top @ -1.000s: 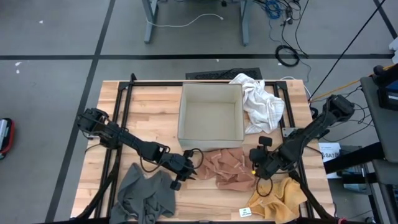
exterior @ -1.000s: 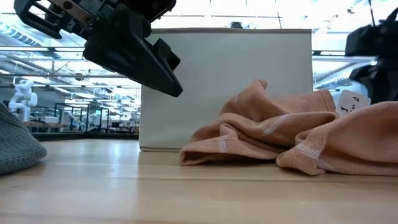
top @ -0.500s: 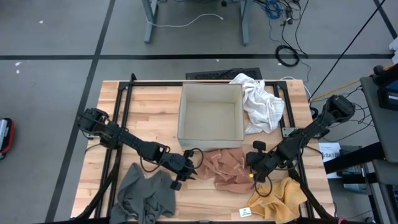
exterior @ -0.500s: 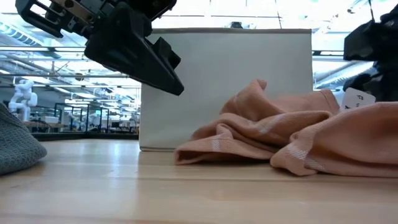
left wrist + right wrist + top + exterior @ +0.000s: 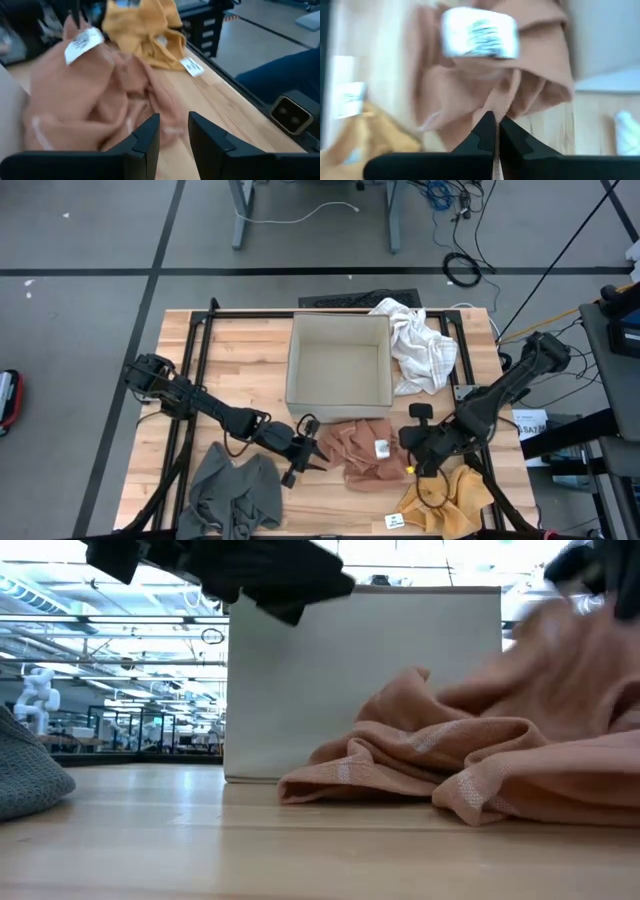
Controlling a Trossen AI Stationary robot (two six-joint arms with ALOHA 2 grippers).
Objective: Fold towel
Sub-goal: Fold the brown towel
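The peach towel (image 5: 358,452) lies crumpled on the wooden tabletop (image 5: 240,360), just in front of the open box (image 5: 338,362), whose inside shows only its bare floor. The right tool (image 5: 412,452) is pinched shut on the towel's right edge, a white tag (image 5: 381,447) showing nearby. The left tool (image 5: 308,450) sits at the towel's left edge, fingers partly apart, gripping nothing visible. A white cloth (image 5: 420,345) lies against the box; grey (image 5: 235,495) and yellow (image 5: 448,498) cloths lie near the front edge.
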